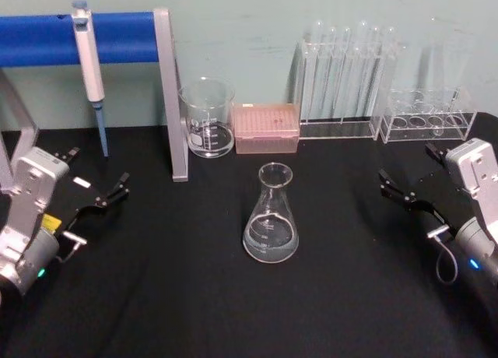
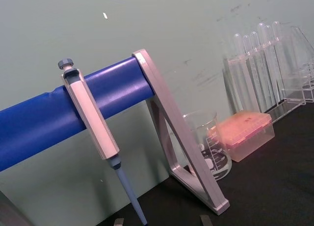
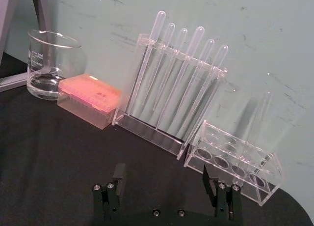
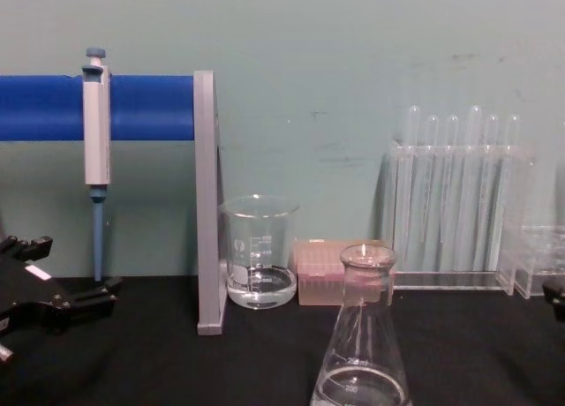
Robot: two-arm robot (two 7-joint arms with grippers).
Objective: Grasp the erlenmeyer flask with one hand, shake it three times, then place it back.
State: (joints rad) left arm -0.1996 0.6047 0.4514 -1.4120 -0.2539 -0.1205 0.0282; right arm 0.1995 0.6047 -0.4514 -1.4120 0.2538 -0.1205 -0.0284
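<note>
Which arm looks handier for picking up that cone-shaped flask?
Probably the right: the right gripper, open, sits nearer the erlenmeyer flask with nothing between; the left gripper is farther, near the stand's foot.

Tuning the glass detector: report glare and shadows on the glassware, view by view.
Head view: the erlenmeyer flask shows a pale sheen on its liquid. Chest view: a bright glint sits on its rim. Right wrist view: the test tubes throw faint shadows on the wall.
</note>
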